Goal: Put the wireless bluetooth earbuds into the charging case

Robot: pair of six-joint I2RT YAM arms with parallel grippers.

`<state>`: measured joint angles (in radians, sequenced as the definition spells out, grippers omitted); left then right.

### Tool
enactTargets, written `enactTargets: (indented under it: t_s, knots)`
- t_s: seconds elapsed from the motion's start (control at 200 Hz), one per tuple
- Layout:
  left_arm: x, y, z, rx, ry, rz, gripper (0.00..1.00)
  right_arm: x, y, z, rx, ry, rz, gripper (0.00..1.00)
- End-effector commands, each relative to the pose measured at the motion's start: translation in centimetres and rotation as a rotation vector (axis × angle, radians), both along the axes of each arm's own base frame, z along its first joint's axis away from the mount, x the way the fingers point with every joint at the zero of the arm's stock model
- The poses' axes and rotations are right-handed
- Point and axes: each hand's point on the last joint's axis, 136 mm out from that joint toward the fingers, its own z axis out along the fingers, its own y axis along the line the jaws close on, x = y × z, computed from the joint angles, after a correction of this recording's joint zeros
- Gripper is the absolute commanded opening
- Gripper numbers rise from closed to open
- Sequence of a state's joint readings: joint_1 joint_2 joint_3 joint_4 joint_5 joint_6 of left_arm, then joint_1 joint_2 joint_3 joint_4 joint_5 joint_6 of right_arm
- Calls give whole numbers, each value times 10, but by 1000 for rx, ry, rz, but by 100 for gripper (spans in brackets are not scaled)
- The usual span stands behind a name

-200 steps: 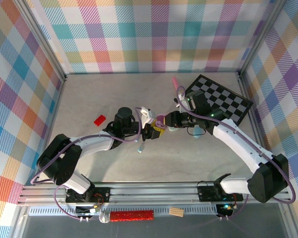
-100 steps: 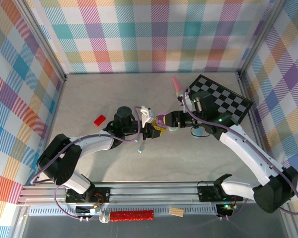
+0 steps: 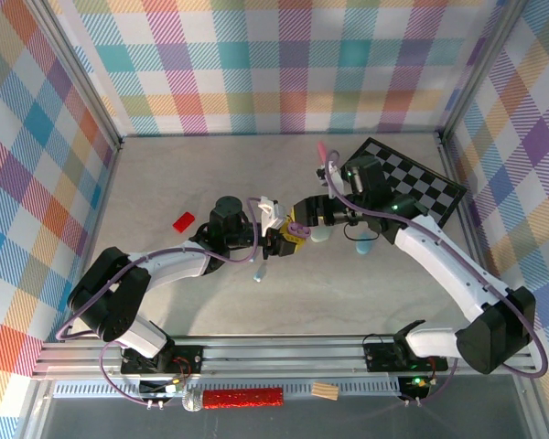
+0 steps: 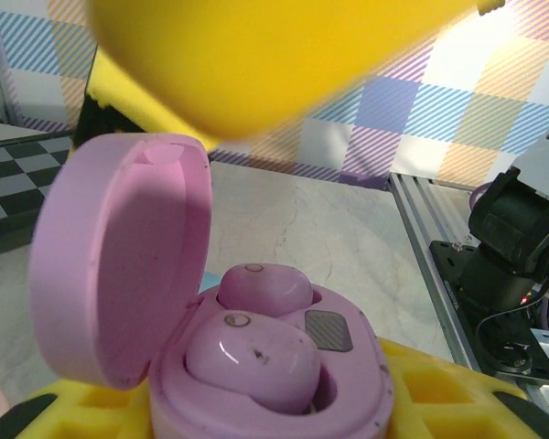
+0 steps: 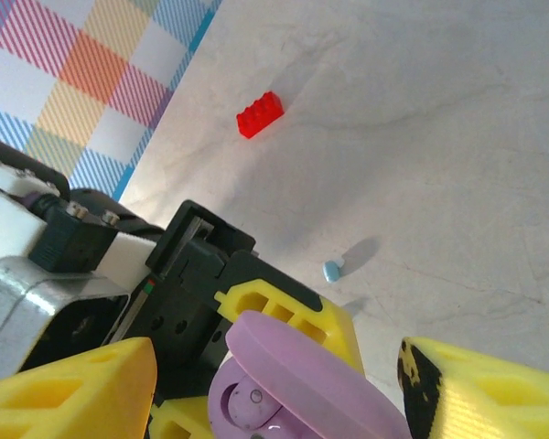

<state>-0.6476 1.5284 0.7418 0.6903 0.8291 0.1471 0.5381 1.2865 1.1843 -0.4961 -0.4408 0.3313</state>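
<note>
Two pink earbuds (image 4: 256,338) sit in the open charging case (image 4: 119,265), clamped by left gripper (image 3: 289,240) jaws; right gripper (image 5: 279,389) jaws apart; blue earbud (image 5: 333,269) lies loose.

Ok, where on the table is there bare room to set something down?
Bare table lies between the red brick and the back wall, and near the rail, in front of the blue earbud. It is crowded mid-table around the pink case and toward the checkerboard.

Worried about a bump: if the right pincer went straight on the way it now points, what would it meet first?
Most likely the purple charging case, lid open, held in the left pincer. Its lid sits directly ahead between the open fingers of the right pincer, though depth is unclear.
</note>
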Motion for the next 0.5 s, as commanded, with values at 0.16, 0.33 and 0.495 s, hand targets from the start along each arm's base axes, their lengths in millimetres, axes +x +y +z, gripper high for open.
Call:
enactTargets:
  t_s: [0.16,0.33,0.495]
  knots:
    - [6,-1,22,-54,-64,57,40,-25,0,18,83,-49,81,65]
    - [7,-1,34,-113,-82,65,40,-11,-17,23,132,-49,-77,74]
    - [5,2,50,-180,-137,71,40,-5,-25,24,303,155,-125,80]
